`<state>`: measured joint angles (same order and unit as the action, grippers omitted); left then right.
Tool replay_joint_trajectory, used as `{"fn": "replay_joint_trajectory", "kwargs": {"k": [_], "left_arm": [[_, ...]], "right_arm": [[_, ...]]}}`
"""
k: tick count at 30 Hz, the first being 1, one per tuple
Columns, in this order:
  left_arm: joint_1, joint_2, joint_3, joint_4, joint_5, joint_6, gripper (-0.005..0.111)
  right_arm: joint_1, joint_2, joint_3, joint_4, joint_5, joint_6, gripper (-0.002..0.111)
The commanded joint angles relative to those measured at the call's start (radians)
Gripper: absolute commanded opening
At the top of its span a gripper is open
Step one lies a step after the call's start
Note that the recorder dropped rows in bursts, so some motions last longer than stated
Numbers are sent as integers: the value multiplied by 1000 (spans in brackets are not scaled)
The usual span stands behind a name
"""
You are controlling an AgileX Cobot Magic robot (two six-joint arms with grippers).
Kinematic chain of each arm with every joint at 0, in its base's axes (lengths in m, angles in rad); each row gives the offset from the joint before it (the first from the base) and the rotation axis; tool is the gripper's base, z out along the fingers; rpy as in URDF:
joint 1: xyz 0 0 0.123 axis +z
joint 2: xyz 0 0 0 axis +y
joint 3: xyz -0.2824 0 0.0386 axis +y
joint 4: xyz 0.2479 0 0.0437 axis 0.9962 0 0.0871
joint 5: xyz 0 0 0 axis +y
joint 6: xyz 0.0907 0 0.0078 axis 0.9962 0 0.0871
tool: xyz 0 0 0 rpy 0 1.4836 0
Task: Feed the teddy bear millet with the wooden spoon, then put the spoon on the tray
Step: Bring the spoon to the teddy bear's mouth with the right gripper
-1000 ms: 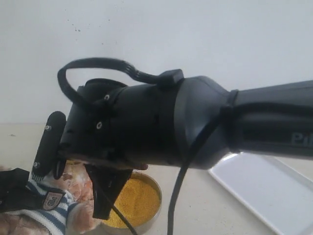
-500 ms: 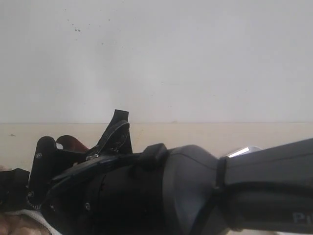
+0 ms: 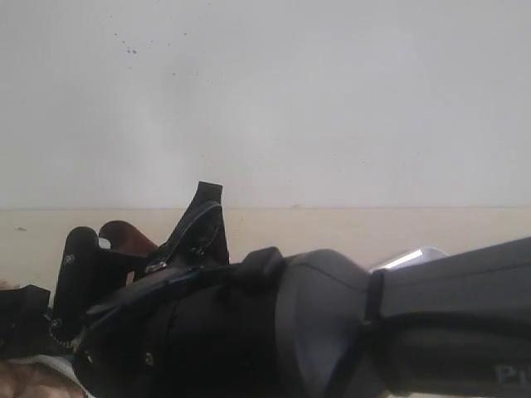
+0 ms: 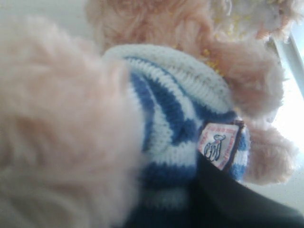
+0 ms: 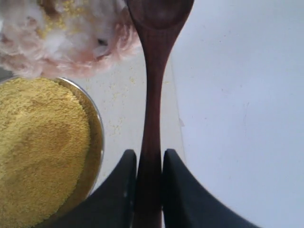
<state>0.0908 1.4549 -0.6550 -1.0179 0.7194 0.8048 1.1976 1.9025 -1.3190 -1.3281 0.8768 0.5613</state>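
Right gripper (image 5: pixel 149 166), fingers (image 5: pixel 178 190) clamped on the dark reddish-brown wooden spoon (image 5: pixel 153 71), its oval bowl apparently empty by the fluffy light-brown teddy bear (image 5: pixel 71 42). Bright yellow millet (image 5: pixel 38 152) speckles the fur, so feeding looks done! Flat white rectangular tray (image 5: pixel 237 118) away from the spoon, placing still to do. Left gripper (image 4: pixel 228 204): cannot tell.

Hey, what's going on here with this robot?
The right gripper is shut on the handle of the wooden spoon, whose bowl looks empty and shows close beside the teddy bear; yellow grains cling to its fur. The millet fills its metal bowl on one side of the spoon, and the white wall stands on the other. The left gripper rests against the bear's striped shirt; its grip is unclear.
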Motion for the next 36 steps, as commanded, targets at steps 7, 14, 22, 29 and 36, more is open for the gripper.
{"fn": "replay_joint_trajectory", "kwargs": {"k": [7,14,22,29,36], "left_arm": [[-2,-4,4,-21,17,5,4],[-2,-4,4,-17,19,5,4],[-2,-4,4,-17,19,5,4],[-2,-4,4,-39,-16,5,4],[-2,-4,2,-48,-91,35,4]], "right_arm": [[67,-5,5,-106,67,68,0],[67,-5,5,-102,143,87,0],[67,-5,5,-102,167,48,0],[49,-32,5,-93,195,-36,0],[-126,-142,5,174,87,-133,0]]}}
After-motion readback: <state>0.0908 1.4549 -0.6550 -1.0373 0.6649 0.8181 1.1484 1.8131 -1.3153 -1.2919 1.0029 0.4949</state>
